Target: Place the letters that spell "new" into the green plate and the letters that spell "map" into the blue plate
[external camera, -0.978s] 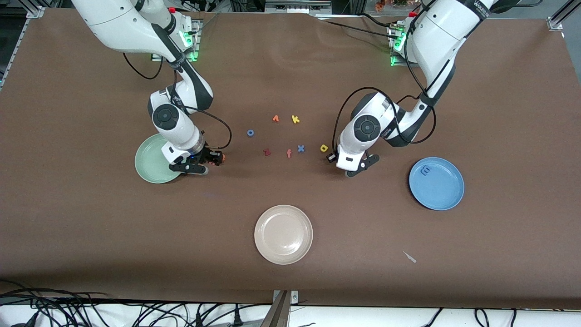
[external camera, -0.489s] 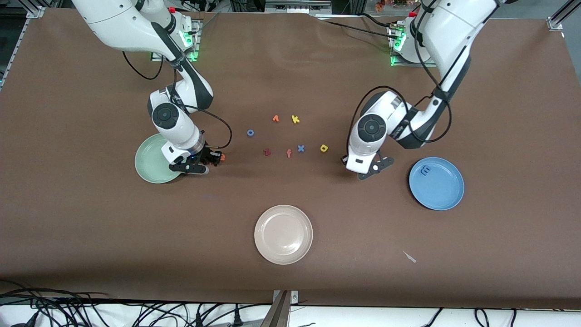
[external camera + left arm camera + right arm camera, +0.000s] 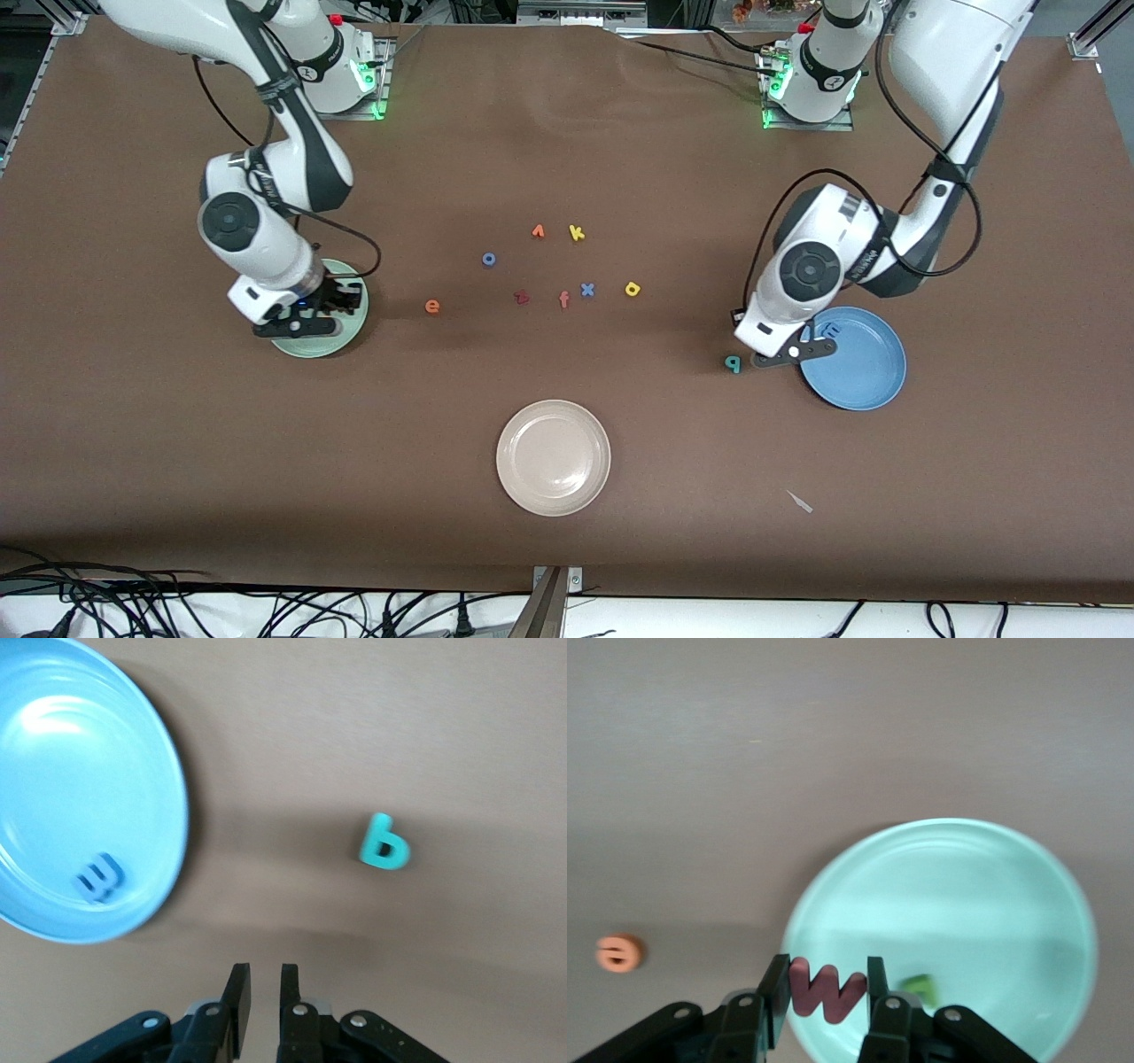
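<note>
Since a second ago: both arms shifted outward; right hand (image 3: 330,306) gone from beside the orange e (image 3: 432,307) to over the green plate (image 3: 353,335), left hand (image 3: 797,350) gone from near the yellow p (image 3: 633,289) to the blue plate (image 3: 864,372) rim. Orange e now bare on the desk (image 3: 567,549), between green plate and the central letter cluster. Right hand: clamped partway on the salmon-red w (image 3: 826,989), letter pinched between both fingers, held above the plate's edge. Olive-green n (image 3: 920,985) lying in the green plate, partly hidden by one finger in the right wrist view. Left hand: fingers closed to a narrow slit, nothing between them, over the rim of the blue plate at the side toward the right arm's end. Teal b (image 3: 733,363) on the desk just beside the blue plate, outside it, not touching. Blue m (image 3: 831,330) inside the blue plate near its rim. Yellow p untouched on the desk in the cluster, toward the left arm's end of it. Also in the cluster: blue x (image 3: 587,289), orange f (image 3: 563,299), dark red z (image 3: 522,297), yellow k (image 3: 577,233), a blue ring-shaped letter (image 3: 489,259) and a small orange letter (image 3: 538,231). Beige plate (image 3: 554,457) nearer the front camera, mid-desk, nothing on it.
</note>
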